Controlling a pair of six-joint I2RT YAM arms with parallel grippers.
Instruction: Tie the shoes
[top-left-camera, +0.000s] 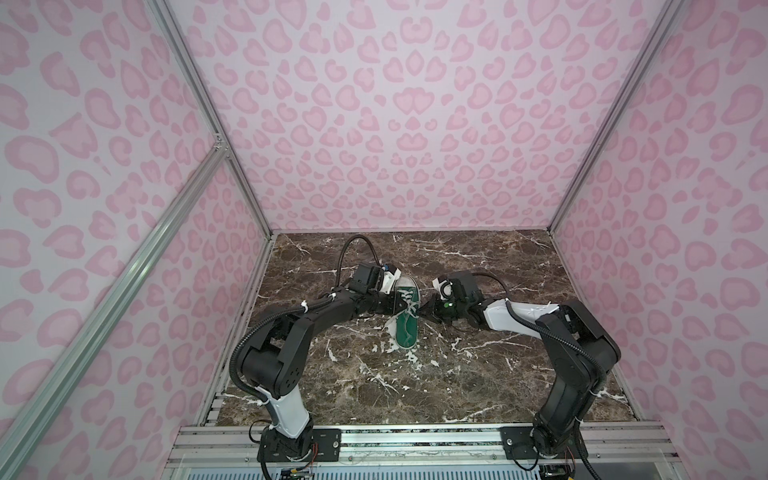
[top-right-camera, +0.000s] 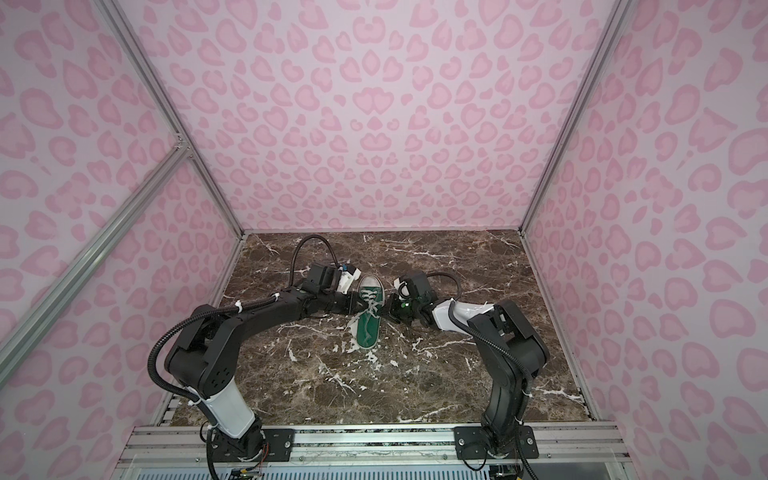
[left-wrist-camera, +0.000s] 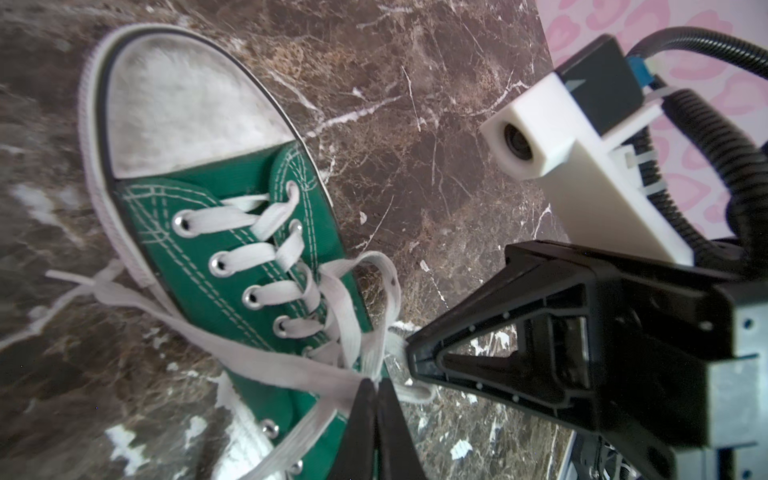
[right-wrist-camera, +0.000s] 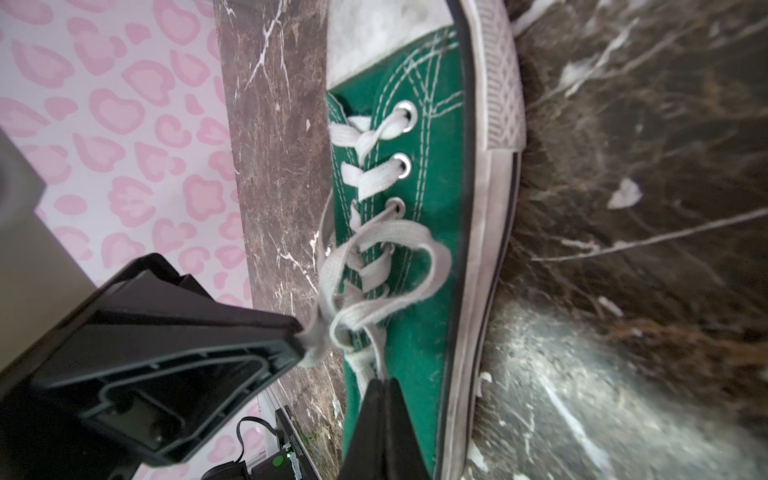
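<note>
Pink leopard-print walls box in a dark brown marble counter veined with white. The left arm and right arm bend inward from the front rail and meet mid-counter at the green sneaker. It stands on its sole, white toe toward the back wall. The left fingers are pinched tight on its white laces above the tongue. The right fingers are clamped on a lace too.
</note>
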